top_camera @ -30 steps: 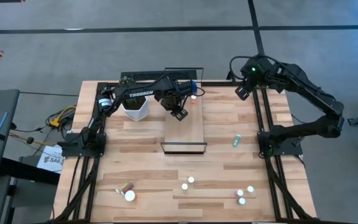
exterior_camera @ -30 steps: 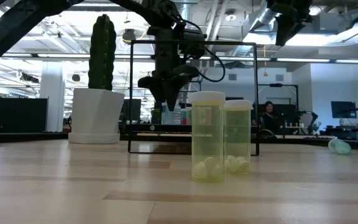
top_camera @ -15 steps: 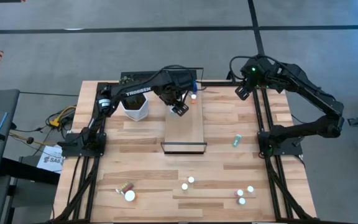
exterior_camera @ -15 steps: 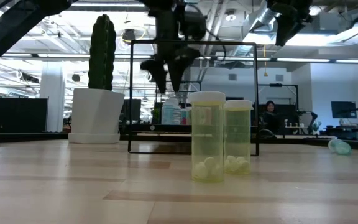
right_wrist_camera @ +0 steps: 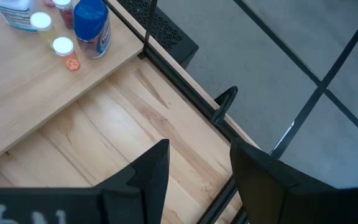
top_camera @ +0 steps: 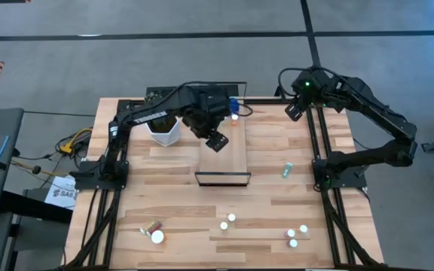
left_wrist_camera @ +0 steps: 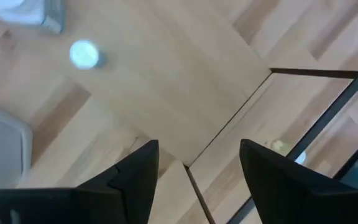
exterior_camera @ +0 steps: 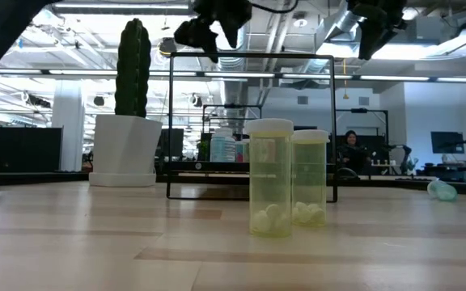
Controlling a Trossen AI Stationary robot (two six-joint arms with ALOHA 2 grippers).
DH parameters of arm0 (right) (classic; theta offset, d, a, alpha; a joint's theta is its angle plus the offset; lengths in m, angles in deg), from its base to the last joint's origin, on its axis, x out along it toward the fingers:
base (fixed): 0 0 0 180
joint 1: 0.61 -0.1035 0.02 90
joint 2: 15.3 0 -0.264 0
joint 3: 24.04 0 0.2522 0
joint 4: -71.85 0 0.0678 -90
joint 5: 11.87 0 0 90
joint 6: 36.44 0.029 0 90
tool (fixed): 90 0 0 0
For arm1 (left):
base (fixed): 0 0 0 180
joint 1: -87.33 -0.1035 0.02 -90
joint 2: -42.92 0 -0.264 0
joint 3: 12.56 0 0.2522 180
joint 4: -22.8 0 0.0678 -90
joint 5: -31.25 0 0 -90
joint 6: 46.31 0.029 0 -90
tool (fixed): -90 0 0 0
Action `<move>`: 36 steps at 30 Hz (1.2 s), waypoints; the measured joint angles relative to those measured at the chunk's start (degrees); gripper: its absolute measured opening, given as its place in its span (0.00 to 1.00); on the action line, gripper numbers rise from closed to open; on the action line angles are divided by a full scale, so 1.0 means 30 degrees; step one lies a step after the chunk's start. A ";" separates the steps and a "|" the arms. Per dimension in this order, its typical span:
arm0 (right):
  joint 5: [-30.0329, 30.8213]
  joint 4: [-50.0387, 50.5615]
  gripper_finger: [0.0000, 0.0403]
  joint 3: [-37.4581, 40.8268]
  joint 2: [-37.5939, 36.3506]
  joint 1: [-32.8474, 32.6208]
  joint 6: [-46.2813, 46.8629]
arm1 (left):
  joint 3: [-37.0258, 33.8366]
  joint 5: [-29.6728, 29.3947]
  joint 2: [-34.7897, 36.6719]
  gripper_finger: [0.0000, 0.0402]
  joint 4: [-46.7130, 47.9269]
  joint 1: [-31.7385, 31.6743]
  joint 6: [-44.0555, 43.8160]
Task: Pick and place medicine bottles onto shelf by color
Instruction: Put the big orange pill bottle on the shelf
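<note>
The shelf (top_camera: 224,156) is a light-wood board with a dark frame, lying mid-table. At its far end stand a blue bottle (right_wrist_camera: 92,26) and small white-capped bottles (right_wrist_camera: 63,47). My left gripper (top_camera: 215,141) hangs open and empty high above the shelf's near half, and it also shows in the low view (exterior_camera: 215,28). My right gripper (top_camera: 294,111) is open and empty, raised at the far right corner. Several white-capped bottles (top_camera: 231,217) stand near the table's near edge, two of them close to the low camera (exterior_camera: 271,178). A green bottle (top_camera: 285,171) lies on its side to the right of the shelf.
A white hexagonal pot with a cactus (top_camera: 164,129) stands left of the shelf's far end. A reddish bottle (top_camera: 151,226) lies on its side beside a white-capped one (top_camera: 157,237) at the near left. Bare wood lies between the shelf and the near bottles.
My left gripper has risen well above the shelf, from the level of the shelf's frame to above it in the low view. It has moved toward the shelf's near end. The bottles and the right arm have kept still.
</note>
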 joint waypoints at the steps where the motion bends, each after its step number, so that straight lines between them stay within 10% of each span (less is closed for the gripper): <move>1: 0.0006 -0.0021 0.47 0.0000 0.0000 0.0000 0.0000 | -0.0057 -0.0060 0.0212 0.52 0.0142 0.0311 -0.0385; 36: 0.0000 -0.0044 0.47 0.0000 0.0000 0.0000 0.0000 | -0.2247 -0.5195 0.1159 0.52 0.0052 1.4197 -0.9810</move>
